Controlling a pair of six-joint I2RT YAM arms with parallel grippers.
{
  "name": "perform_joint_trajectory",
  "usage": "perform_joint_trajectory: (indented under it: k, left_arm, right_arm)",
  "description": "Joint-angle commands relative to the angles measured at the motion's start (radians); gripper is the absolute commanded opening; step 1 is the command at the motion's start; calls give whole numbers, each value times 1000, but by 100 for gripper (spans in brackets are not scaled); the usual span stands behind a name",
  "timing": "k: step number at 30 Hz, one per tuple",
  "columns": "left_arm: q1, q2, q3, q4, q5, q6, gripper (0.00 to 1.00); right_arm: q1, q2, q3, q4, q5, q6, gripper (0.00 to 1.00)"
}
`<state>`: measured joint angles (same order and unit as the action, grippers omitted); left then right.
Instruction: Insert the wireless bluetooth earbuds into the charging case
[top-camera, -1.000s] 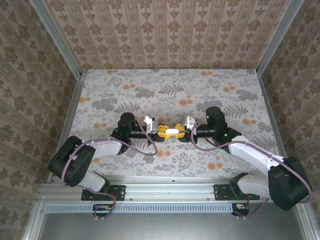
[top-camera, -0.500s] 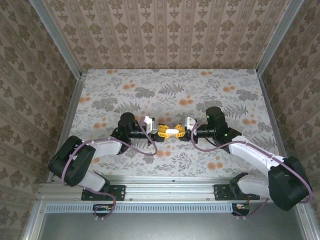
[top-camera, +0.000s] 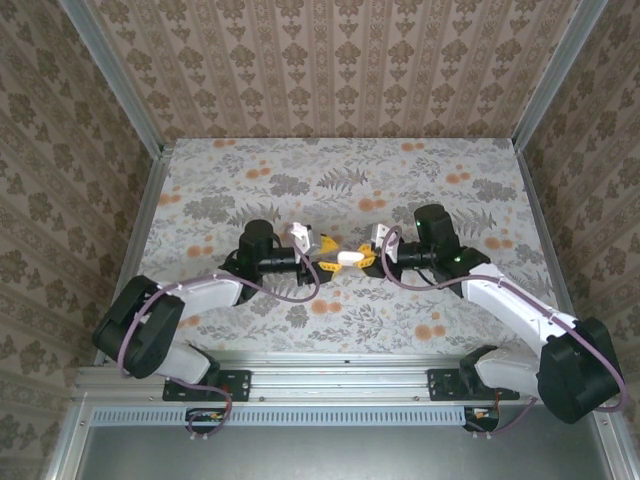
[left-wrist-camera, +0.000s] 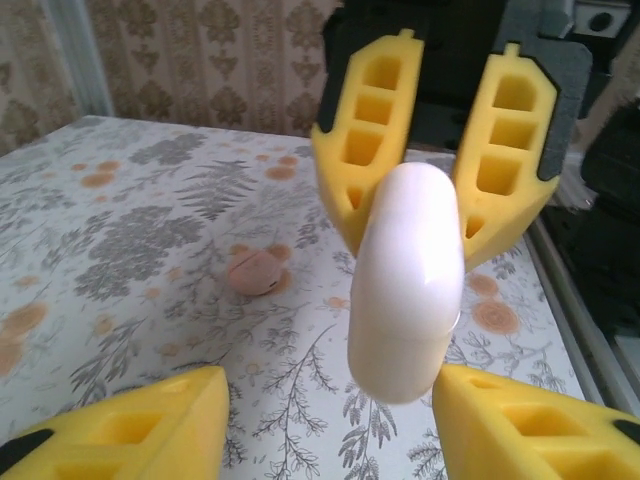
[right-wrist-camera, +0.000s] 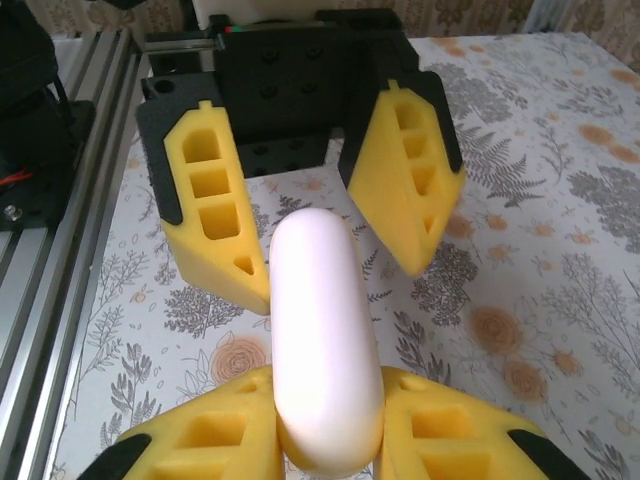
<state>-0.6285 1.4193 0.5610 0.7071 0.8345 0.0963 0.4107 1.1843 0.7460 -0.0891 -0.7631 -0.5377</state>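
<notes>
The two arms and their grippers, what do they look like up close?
Both the left arm and right arm have white links between bulky black joints, with a mauve cable looping along each. The left gripper and right gripper have black bodies and yellow wedge-shaped fingers with rectangular cut-outs.

- Charging case (top-camera: 349, 258), clamped in the right pincer (top-camera: 360, 257), has shifted slightly farther from the arm bases.
- Left pincer (top-camera: 327, 257) has swung askew, jaws wide.
</notes>
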Motion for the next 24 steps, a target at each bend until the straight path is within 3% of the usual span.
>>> perform_joint_trajectory:
  k: [1, 7, 12, 17, 24]
  left_arm:
    - [11, -74, 1, -76, -119, -93, 61]
    - [16, -194, 24, -312, -290, -299, 71]
    - [39, -298, 49, -548, -430, -439, 75]
    - [94, -374, 18, -635, -474, -624, 78]
    - [131, -443, -7, -810, -541, -676, 79]
  right_arm:
    - [-11, 21, 87, -168, 26, 44, 23]
    - [-12, 111, 236, -361, 26, 143, 23]
    - [-11, 243, 341, -437, 77, 328, 21]
    - [-13, 442, 503, -620, 113, 466, 20]
    - [-13, 687, 684, -829, 72, 544, 21]
